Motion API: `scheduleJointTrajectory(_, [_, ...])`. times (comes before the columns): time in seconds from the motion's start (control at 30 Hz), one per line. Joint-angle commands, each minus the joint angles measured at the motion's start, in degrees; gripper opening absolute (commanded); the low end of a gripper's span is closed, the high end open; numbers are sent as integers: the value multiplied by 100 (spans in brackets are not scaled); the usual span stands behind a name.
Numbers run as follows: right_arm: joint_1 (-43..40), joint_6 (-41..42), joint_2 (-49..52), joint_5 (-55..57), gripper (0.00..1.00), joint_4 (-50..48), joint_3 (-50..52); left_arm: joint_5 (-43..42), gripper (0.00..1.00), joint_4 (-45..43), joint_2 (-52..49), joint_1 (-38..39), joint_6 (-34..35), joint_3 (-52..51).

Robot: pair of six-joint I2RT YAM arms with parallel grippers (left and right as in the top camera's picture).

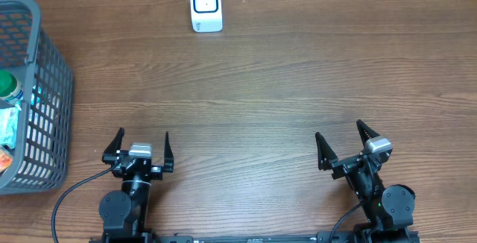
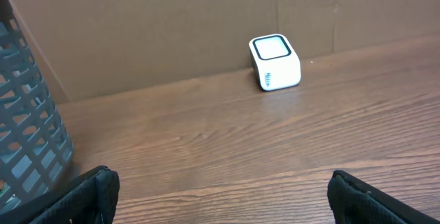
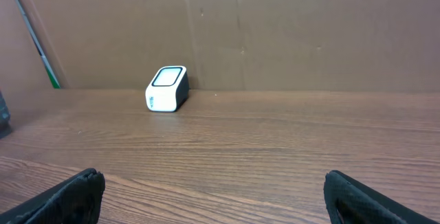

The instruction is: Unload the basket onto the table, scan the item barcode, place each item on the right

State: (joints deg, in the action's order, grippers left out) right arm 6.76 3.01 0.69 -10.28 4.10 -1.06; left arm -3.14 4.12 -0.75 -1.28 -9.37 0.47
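1. The wooden bench fills the overhead view from edge to edge.
2. A brown cardboard wall stands along the bench's far edge and fills the upper part of both wrist views.
3. A grey plastic mesh basket sits at the left edge of the overhead frame and is partly cut off by it. In the left wrist view its wall shows at the far left.
4. The left end effector is at the lower left of the overhead frame. Its fingers are spread wide with nothing between them, above bare wood.
5. The right end effector is at the lower right, angled slightly. It is also spread wide and holds nothing, well apart from the left one.
6. A small white scanner with a dark-framed window stands at the top centre of the overhead frame, close to the cardboard wall. It is far from both end effectors and well apart from the basket.
7. Inside the basket lie a green-topped item and, below it in the frame, some coloured packets. They are only partly visible, and no barcode can be made out.
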Motion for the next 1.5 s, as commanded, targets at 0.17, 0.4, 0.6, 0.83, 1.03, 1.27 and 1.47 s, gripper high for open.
scheduleJointTrajectory(0.17, [-9, 15, -50, -46, 100, -37, 61, 68, 100, 11, 44, -31, 424, 31])
scheduleJointTrajectory(0.4, [-9, 15, -50, -46, 100, -37, 61, -382, 100, 44, 31, -31, 575, 612])
scheduleJointTrajectory(0.6, [-9, 15, -50, -46, 100, -37, 61, -597, 100, 212, -479, -31, 577, 1469])
scheduleJointTrajectory(0.83, [-9, 15, -50, -46, 100, -37, 61, -754, 100, 1086, -2179, -31, 796, 3213])
scheduleJointTrajectory(1.03, [-9, 15, -50, -46, 100, -37, 61, -855, 100, 2559, -4081, -31, 811, 5368])
scheduleJointTrajectory(1.27, [-9, 15, -50, -46, 100, -37, 61, -918, 100, 5134, -6529, -31, 811, 8461])
scheduleJointTrajectory(1.47, [-9, 15, -50, -46, 100, -37, 61, -1377, 99, 6583, -7875, -24, 804, 10196])
